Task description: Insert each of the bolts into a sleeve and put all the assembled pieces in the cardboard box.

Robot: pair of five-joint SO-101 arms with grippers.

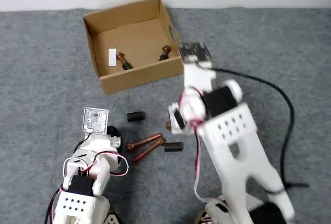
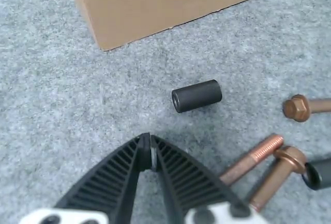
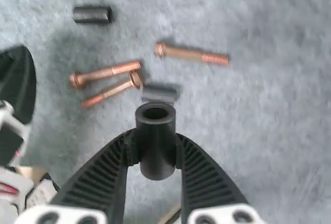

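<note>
– How's the left gripper (image 2: pixel 149 146)?
– Pinched together, nothing in it. A loose sleeve (image 2: pixel 196 95) lies just ahead of its tips with bare carpet (image 2: pixel 77 105) around it; the box (image 2: pixel 170 1) wall stands farther ahead.
– And the right gripper (image 3: pixel 155 149)?
– Clamped on a black sleeve (image 3: pixel 155 131), bore facing up. Beyond it lie three bolts (image 3: pixel 191 54), two of them close together beside a second loose sleeve (image 3: pixel 159 93).
– Totals?
– Three bolts and three sleeves outside the box, two assembled pieces (image 1: pixel 123 61) inside.
</note>
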